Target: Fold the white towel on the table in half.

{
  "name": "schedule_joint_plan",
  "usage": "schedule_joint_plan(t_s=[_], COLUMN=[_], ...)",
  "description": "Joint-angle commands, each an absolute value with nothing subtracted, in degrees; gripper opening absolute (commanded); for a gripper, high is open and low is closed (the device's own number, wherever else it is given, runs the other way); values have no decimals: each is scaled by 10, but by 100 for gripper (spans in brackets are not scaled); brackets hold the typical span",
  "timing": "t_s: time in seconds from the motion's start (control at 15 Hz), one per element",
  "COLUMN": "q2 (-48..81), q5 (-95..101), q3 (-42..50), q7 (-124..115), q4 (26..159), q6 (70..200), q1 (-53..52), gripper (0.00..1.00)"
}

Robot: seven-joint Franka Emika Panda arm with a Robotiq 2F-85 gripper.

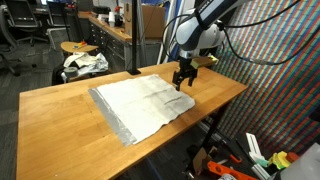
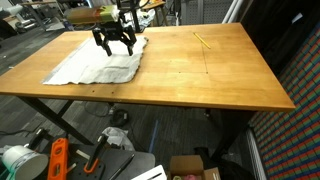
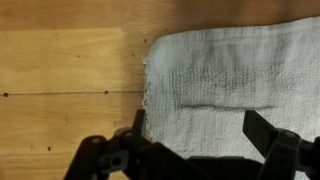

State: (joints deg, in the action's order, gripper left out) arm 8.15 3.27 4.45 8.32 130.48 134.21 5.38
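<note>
Claw (image 3: 195, 128) spread wide and empty over white towel (image 3: 230, 70) edge on worktop (image 3: 60, 60), best lowered squarely to pinch the hem before lifting across.

An orange tool (image 2: 57, 160) and a cardboard box (image 2: 195, 167) lie beside the table.

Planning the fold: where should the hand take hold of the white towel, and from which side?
Probably the corner of the white towel nearest the open hand, coming straight down. The towel lies flat on the table, so only a thin edge or corner can be pinched and lifted over.
</note>
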Motion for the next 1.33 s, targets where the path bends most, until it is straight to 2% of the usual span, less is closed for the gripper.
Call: schedule_joint_plan(t_s=[0.0, 0.47, 1.27], q2=[158, 228, 210], q5=[-28, -66, -116], q3=[41, 35, 1], q7=[155, 153, 287], q4=[1246, 1201, 1209], q6=[1343, 1380, 1290], q1=[78, 108, 149], gripper=[100, 100, 100])
